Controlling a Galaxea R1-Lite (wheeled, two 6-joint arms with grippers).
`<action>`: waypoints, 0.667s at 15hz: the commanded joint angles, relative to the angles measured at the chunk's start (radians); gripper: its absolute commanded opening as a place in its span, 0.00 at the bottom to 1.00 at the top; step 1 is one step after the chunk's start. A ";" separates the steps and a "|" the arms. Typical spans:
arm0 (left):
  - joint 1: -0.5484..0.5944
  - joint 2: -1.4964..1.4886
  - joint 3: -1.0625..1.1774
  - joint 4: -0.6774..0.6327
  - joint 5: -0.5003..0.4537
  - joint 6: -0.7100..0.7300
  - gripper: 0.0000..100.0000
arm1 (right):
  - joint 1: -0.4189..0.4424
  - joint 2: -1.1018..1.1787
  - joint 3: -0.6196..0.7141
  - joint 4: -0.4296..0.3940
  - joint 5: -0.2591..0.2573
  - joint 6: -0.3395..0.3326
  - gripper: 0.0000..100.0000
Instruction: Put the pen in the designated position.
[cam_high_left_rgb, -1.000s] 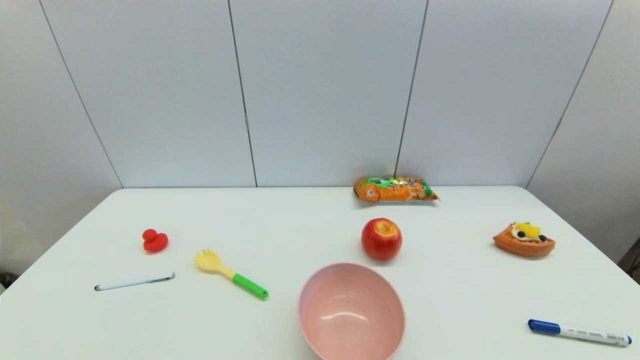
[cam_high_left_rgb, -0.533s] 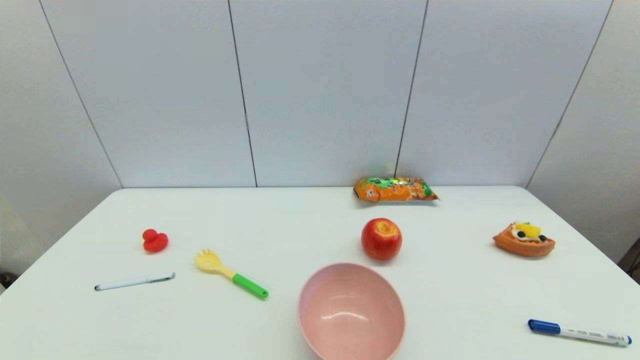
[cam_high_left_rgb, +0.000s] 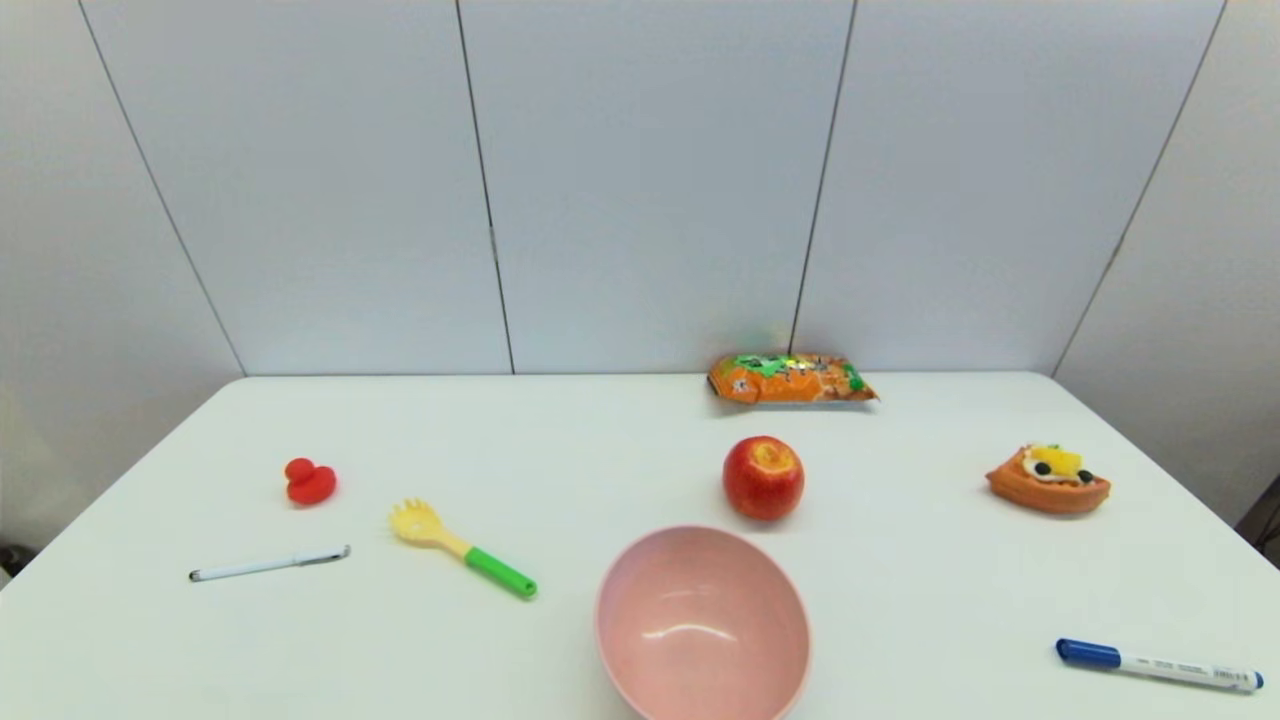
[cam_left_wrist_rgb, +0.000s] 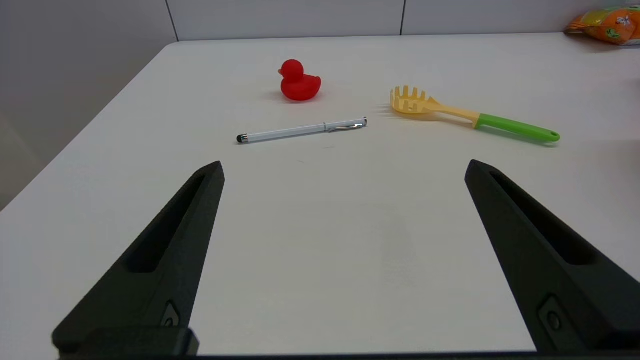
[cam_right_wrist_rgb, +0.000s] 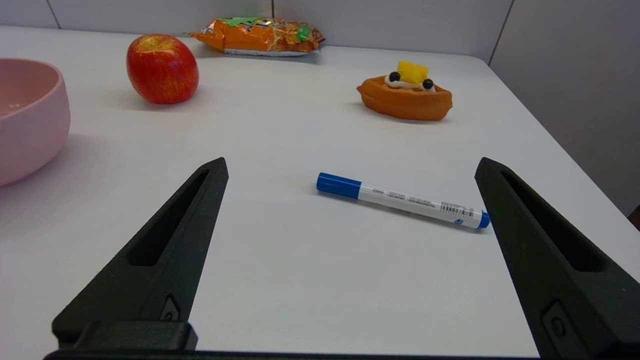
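Hovering wide-jawed, left gripper (cam_left_wrist_rgb: 345, 167) faces the pen (cam_left_wrist_rgb: 302, 131).

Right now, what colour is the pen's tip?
Dark, nearly black, on the slim white pen; the left wrist view shows it best.

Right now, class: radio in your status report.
Left pincer open, short of pen. Right pincer open, idle. Pen flat on table, untouched. Path clear.

Pen (cam_high_left_rgb: 268, 565) left of fork (cam_high_left_rgb: 462, 549), duck (cam_high_left_rgb: 309, 482) behind; bowl (cam_high_left_rgb: 702, 622) front of apple (cam_high_left_rgb: 763, 478).
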 joint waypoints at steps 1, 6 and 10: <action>0.000 0.000 0.000 0.000 0.000 0.000 1.00 | 0.000 0.001 0.000 0.000 0.000 -0.001 1.00; 0.000 0.000 0.000 0.000 0.000 0.000 1.00 | 0.000 0.001 0.000 0.000 0.000 -0.001 1.00; 0.000 0.000 0.000 0.000 0.000 0.000 1.00 | 0.000 0.001 0.000 0.000 0.000 -0.001 1.00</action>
